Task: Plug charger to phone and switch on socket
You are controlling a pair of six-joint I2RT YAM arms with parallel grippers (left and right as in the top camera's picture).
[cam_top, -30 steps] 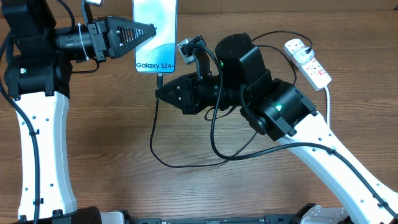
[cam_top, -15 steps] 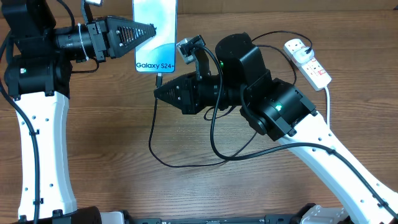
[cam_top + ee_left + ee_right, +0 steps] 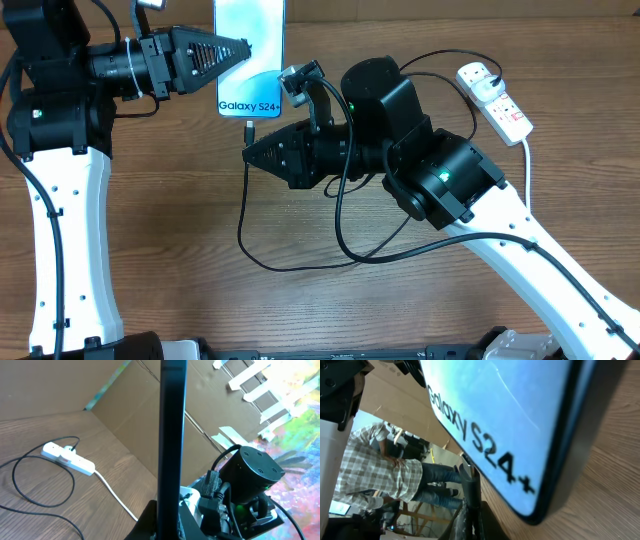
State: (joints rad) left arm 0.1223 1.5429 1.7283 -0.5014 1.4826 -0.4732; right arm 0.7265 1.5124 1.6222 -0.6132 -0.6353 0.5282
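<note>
From above, the left gripper (image 3: 243, 47) squeezes the phone (image 3: 250, 40) by its side. The right gripper (image 3: 248, 152) pinches the charger (image 3: 240, 215) at its tiny tip, just below the phone. The socket (image 3: 497, 100) lies far right.

Left wrist view: the phone's thin edge sits clamped.

Right wrist view: the tip is near the phone's bottom. The phone looks stiff and slippery. The cable looks floppy, so hold it near the tip.

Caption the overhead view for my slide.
Left end effector grips the phone; right end effector holds the charger tip near its bottom edge.
</note>
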